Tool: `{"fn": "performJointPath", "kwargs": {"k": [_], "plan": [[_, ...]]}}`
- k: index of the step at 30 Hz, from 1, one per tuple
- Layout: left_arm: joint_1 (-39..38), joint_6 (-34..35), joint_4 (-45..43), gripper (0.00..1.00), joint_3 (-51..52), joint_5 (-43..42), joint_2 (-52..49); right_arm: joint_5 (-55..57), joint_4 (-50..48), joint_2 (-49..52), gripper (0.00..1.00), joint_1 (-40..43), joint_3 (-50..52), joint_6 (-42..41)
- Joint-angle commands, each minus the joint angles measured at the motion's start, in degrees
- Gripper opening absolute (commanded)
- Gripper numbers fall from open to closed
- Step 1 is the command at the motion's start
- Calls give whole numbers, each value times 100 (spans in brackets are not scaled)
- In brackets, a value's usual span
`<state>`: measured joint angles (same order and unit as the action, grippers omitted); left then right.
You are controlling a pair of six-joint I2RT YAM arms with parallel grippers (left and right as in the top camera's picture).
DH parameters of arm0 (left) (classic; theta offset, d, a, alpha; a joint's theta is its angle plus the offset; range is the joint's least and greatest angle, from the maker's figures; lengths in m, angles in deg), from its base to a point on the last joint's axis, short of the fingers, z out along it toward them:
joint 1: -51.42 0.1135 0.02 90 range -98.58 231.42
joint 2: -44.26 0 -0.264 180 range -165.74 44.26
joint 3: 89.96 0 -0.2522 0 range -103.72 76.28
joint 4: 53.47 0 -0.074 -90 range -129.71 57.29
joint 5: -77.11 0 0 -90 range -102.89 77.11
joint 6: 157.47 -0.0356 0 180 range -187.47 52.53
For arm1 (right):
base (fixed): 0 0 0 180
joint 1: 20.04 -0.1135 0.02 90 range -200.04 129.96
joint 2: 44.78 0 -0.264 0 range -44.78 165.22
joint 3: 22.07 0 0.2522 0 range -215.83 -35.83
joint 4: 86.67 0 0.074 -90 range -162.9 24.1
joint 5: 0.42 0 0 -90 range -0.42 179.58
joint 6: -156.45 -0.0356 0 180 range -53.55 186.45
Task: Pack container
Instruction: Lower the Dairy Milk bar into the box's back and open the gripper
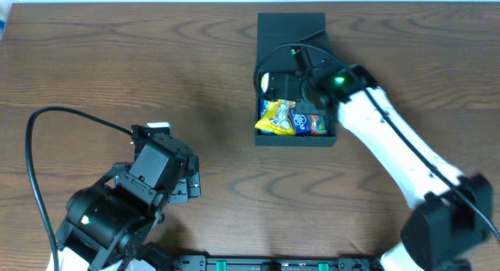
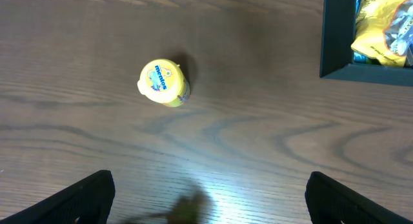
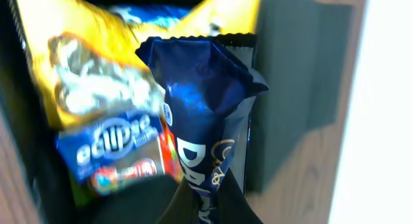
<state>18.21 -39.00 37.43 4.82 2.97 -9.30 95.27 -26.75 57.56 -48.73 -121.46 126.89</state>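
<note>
The right claw (image 3: pixel 210 208) grips a blue packet (image 3: pixel 200 101) over the container (image 1: pixel 295 140). The left claw (image 2: pixel 210 198) hangs open above the table (image 2: pixel 271 140), near 1 yellow tub (image 2: pixel 163 83).

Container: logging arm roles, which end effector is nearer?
Right. The right end effector is over the container, gripping a blue packet; the left end effector hovers over the table, well apart.

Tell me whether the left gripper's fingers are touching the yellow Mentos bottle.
Apart. The left wrist view shows bare table between the Mentos bottle and both open fingers.
</note>
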Motion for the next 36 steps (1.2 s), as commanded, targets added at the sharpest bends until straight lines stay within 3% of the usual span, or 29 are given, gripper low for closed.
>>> {"fn": "performJointPath", "kwargs": {"k": [1, 11, 36], "plan": [[9, -17, 17, 95, 0, 103, 7, -105, -17, 492, 1, -74, -304, 98], [9, -17, 17, 95, 0, 103, 7, -256, -11, 1340, 1, 345, -1268, 177], [9, -17, 20, 95, 0, 103, 7, -203, 120, 1958, 1, 387, -1300, 393]]}}
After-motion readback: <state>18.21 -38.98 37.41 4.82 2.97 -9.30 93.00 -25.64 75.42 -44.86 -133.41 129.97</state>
